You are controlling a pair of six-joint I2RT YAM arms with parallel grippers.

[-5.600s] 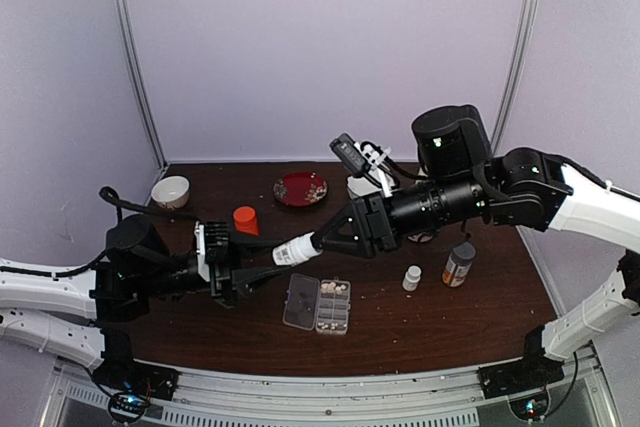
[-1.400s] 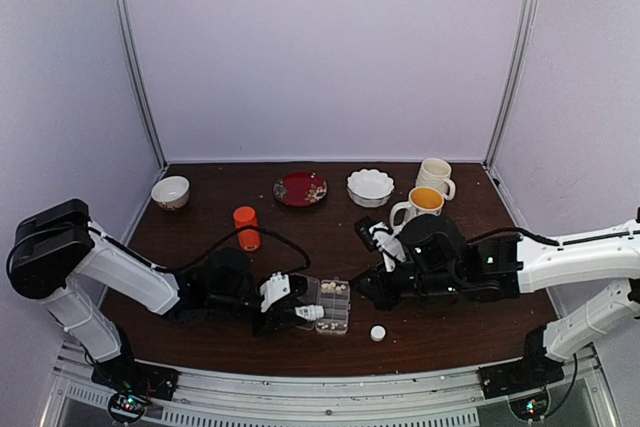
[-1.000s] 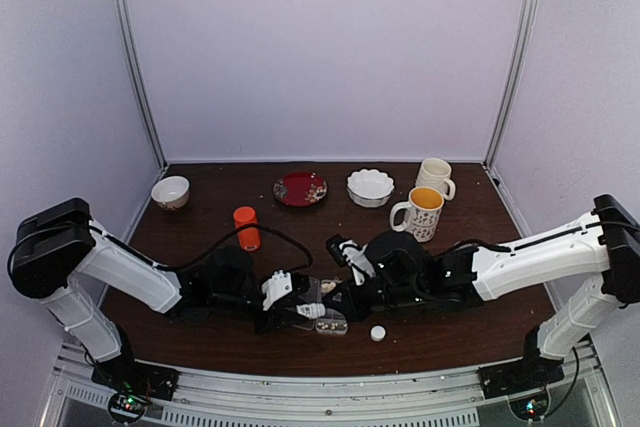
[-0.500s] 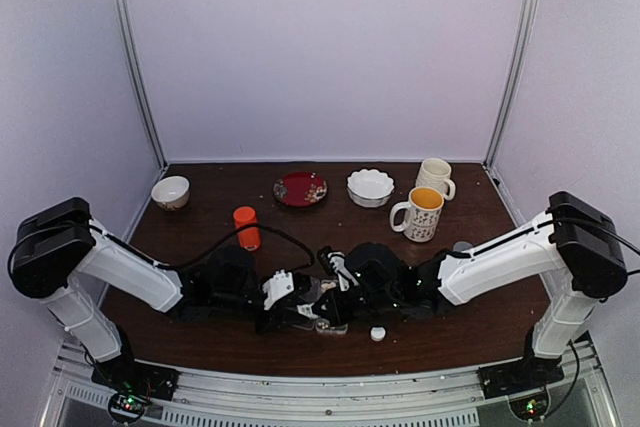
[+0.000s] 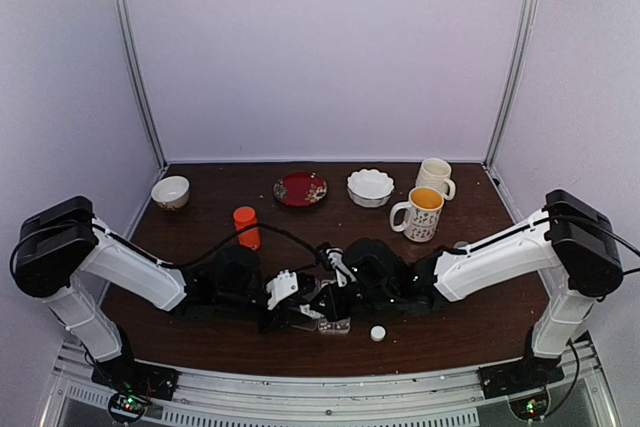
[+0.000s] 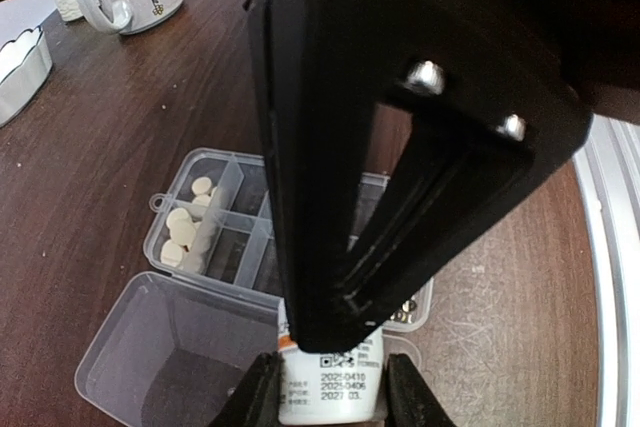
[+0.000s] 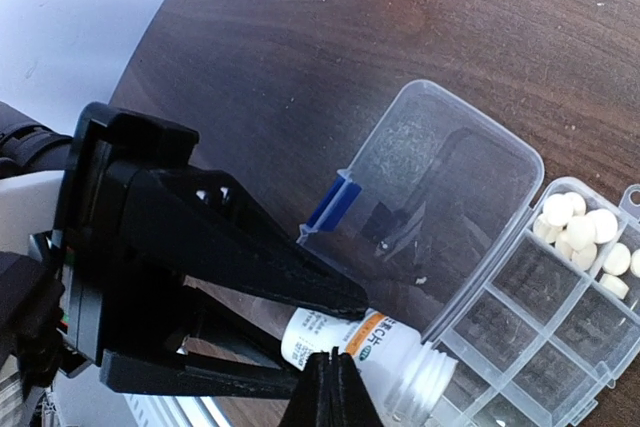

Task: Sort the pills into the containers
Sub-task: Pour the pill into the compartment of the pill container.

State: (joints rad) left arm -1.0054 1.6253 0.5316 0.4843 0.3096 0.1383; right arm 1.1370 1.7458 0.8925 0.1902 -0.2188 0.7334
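My left gripper [image 6: 330, 399] is shut on a small white bottle [image 7: 372, 343], holding it tilted low over the table. The bottle has no cap, and its threaded mouth points at the clear pill box [image 7: 540, 332]. The containers [image 6: 232, 232] are the box's square cells, and the hinged lid [image 7: 455, 172] lies open beside them. Whitish pills [image 7: 580, 229] lie in two neighbouring cells at one end. My right gripper [image 7: 333, 379] is shut with nothing in it. Its tips lie over the bottle's body, and I cannot tell whether they touch. In the top view both grippers [image 5: 312, 304] meet over the box [image 5: 336, 326].
A white cap [image 5: 378, 333] lies near the front edge, right of the box. An orange bottle [image 5: 246, 227] stands behind the left arm. At the back are a small bowl [image 5: 170, 191], a red plate [image 5: 300, 188], a white scalloped bowl [image 5: 370, 187] and two mugs [image 5: 420, 213].
The right arm has come down low over the table, and its shut gripper is close to the bottle in my left gripper. The left arm has also come down with the bottle over the box.
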